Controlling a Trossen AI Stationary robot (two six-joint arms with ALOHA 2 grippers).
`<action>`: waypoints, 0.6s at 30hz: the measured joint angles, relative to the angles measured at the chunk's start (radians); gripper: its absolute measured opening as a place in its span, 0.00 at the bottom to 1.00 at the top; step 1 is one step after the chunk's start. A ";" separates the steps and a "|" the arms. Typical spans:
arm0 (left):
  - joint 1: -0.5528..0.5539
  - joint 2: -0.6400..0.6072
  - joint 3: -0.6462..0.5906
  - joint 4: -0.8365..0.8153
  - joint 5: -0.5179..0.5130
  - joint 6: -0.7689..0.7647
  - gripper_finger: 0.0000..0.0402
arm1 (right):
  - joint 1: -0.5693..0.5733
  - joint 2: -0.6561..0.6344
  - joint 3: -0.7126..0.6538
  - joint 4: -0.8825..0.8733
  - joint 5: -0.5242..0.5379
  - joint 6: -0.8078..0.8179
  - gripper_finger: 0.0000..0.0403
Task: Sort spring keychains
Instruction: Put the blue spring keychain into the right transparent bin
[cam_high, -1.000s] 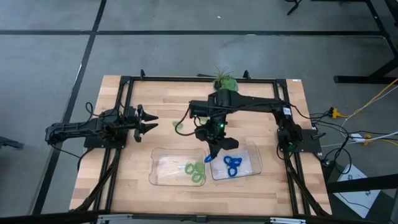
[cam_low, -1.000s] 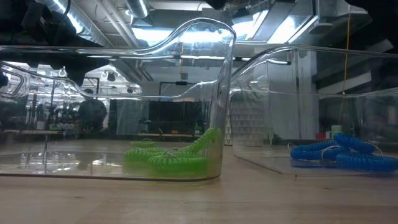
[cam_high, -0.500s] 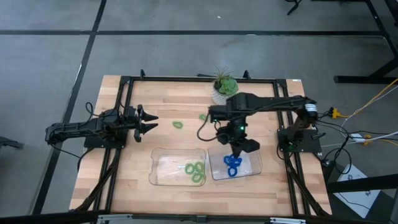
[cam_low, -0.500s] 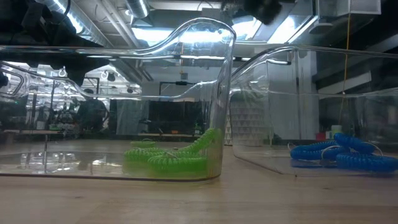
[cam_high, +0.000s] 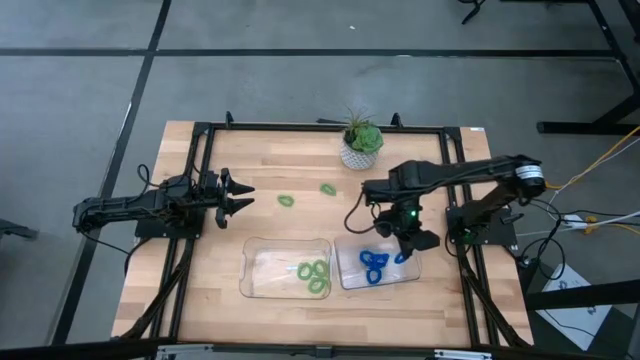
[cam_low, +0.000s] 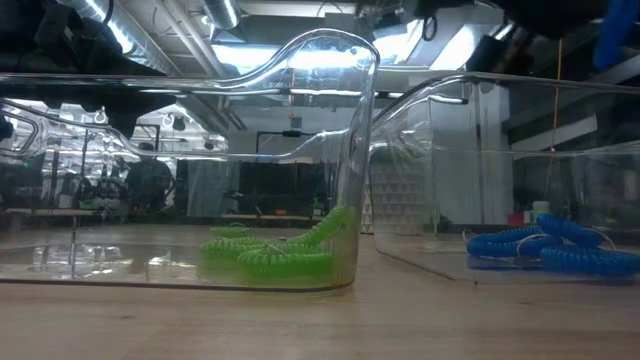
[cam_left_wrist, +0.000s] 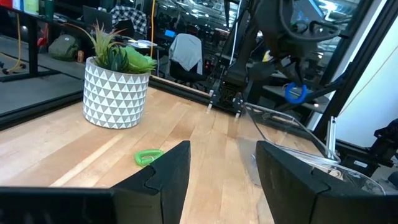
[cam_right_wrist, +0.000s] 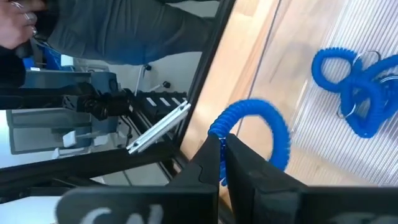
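My right jaws (cam_right_wrist: 221, 155) are pinched shut on a bright blue coiled plastic keychain (cam_right_wrist: 258, 127), hanging over the clear plastic tray (cam_high: 410, 272) of blue coils; release point lies directly below. My left jaws (cam_high: 243, 194), open, wait far off.

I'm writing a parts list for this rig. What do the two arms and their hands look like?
Both arms are dark, slim and jointed, mounted on black frame rails at the table's sides. The left hand ends in two pointed black fingers with stepped inner edges. The right hand has the same flat black fingers; a small green light glows on its wrist, and black cables loop along that arm.
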 joint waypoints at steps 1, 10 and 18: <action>0.000 0.000 0.000 0.000 0.000 0.000 0.44 | 0.000 -0.013 -0.021 0.015 0.000 0.000 0.03; 0.000 0.000 0.000 0.000 0.000 0.000 0.44 | 0.000 -0.060 -0.115 0.125 0.011 0.041 0.04; 0.000 0.000 0.000 0.000 0.000 0.000 0.44 | 0.000 -0.060 -0.119 0.167 0.174 0.041 0.04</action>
